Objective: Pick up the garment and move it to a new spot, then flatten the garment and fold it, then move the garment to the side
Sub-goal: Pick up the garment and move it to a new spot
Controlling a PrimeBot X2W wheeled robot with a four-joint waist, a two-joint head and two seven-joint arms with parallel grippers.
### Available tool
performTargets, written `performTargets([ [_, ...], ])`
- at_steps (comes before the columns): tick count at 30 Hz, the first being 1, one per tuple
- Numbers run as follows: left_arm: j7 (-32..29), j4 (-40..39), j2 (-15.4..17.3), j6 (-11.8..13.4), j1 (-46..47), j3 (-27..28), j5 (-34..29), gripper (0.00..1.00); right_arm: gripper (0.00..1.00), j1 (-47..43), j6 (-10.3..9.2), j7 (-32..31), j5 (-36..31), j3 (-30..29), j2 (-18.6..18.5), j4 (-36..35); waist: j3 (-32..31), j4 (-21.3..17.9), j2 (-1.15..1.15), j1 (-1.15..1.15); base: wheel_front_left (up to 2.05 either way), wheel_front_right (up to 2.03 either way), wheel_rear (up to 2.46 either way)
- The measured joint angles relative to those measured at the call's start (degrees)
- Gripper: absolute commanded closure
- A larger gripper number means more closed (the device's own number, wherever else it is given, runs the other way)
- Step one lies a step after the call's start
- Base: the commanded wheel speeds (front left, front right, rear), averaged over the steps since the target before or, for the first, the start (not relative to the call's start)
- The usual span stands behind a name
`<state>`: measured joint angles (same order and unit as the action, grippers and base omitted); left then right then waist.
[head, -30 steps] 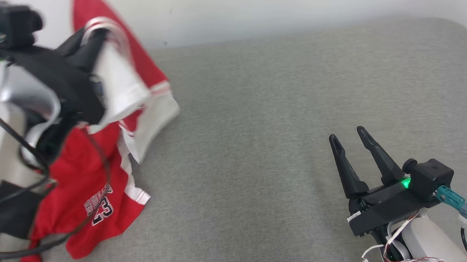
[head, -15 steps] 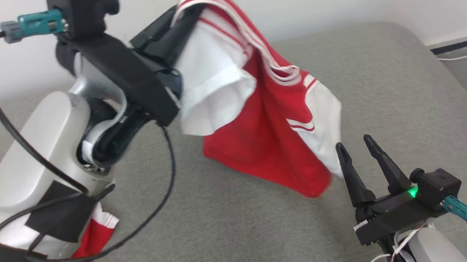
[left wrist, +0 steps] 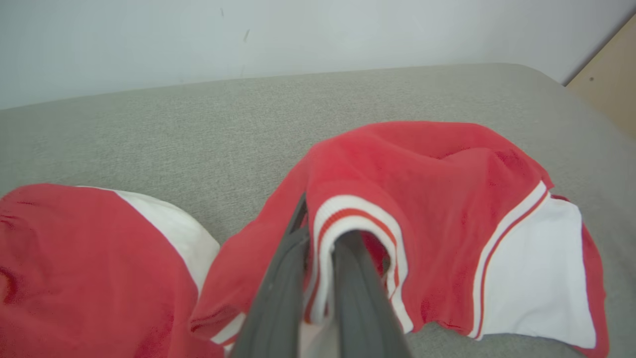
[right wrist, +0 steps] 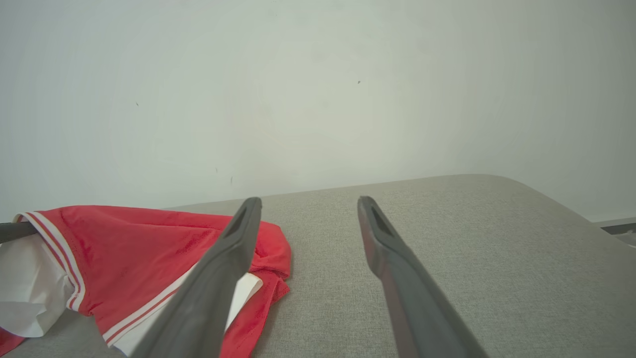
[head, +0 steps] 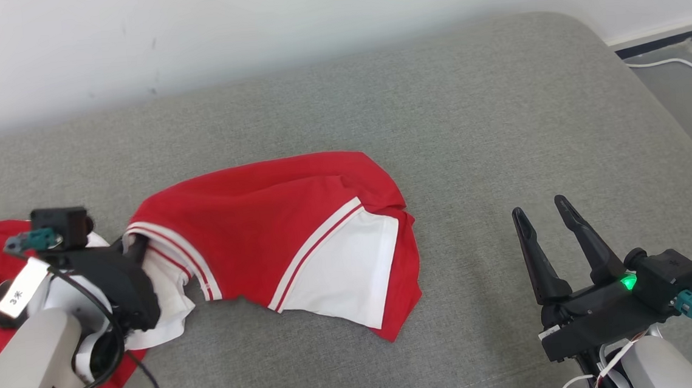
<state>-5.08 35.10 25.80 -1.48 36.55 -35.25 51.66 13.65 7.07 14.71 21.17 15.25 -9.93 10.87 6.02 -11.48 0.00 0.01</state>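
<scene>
Cushion (head: pixel 438 120): grey woven fabric, rounded far corner.
Wall (head: pixel 249 24): white, a few small dark marks.
Cable (head: pixel 672 63): white, curving beyond the cushion's right edge.

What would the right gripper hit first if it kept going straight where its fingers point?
Probably the white wall: the right gripper points over bare grey cushion, and the red garment lies left of that line.
</scene>
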Motion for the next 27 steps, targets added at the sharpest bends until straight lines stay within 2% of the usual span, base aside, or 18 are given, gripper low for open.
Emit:
performTargets([
  [2,1.64,2.47,-0.01,0.55,0.03,0.19,-1.19,1.0,0.0,0.0,0.0,0.0,-0.01,0.11,-0.15,-0.37,0.19,0.32,0.0,0.0,0.0,0.0,0.0],
  [3,2.53,3.48,-0.13,0.55,0.04,0.36,-1.48,0.8,0.0,0.01,0.0,0.0,-0.01,0.23,-0.27,-0.62,0.29,0.51,0.0,0.0,0.0,0.0,0.0],
  [4,3.32,4.27,-0.23,0.54,0.06,0.38,-1.65,0.66,0.0,0.02,0.0,0.0,-0.01,0.58,-0.45,-0.81,0.4,0.71,0.0,0.0,0.0,0.0,0.0],
  [5,3.93,5.16,-0.49,0.56,0.14,0.38,-1.94,0.6,0.0,0.03,0.0,0.0,-0.01,0.94,-0.54,-0.91,0.53,0.91,0.0,0.0,0.0,0.0,0.0],
  [7,5.35,6.69,-1.33,0.59,0.24,0.27,-2.02,0.58,0.0,0.1,0.01,0.0,-0.01,1.58,-0.68,-0.87,0.74,1.41,0.0,0.0,0.0,0.0,0.0],
  [8,5.8,7.53,-1.87,0.49,0.34,0.29,-2.01,0.5,0.0,0.19,0.01,0.0,-0.01,1.78,-0.71,-0.87,0.83,1.67,0.0,0.0,0.0,0.0,0.0],
  [9,6.33,8.35,-2.42,0.47,0.43,0.27,-2.01,0.12,0.0,0.32,0.01,0.0,-0.01,1.91,-0.73,-0.86,0.91,1.94,0.0,0.0,0.0,0.0,0.0],
  [10,6.33,8.35,-2.42,0.47,0.43,0.27,-2.01,0.0,0.0,0.32,0.01,0.0,-0.01,1.91,-0.73,-0.86,0.91,1.94,0.0,0.0,0.0,0.0,0.0],
  [15,9.36,10.63,-4.2,-0.12,0.53,-0.04,-2.23,0.0,0.0,1.31,0.01,0.0,0.0,2.21,-0.74,-0.57,1.0,3.23,0.0,0.0,0.0,0.0,0.0],
  [20,13.04,11.05,-4.33,-0.55,0.42,-0.23,-3.14,0.0,0.0,1.16,0.01,0.0,0.01,2.25,-0.9,-0.04,0.44,4.19,0.0,0.0,0.0,0.0,0.0],
  [27,18.4,7.44,-6.41,-0.59,-2.13,-0.08,-3.45,0.0,0.0,0.4,0.01,0.0,0.1,1.07,-1.52,0.36,-0.71,5.45,0.0,-0.01,0.0,0.0,0.0],
])
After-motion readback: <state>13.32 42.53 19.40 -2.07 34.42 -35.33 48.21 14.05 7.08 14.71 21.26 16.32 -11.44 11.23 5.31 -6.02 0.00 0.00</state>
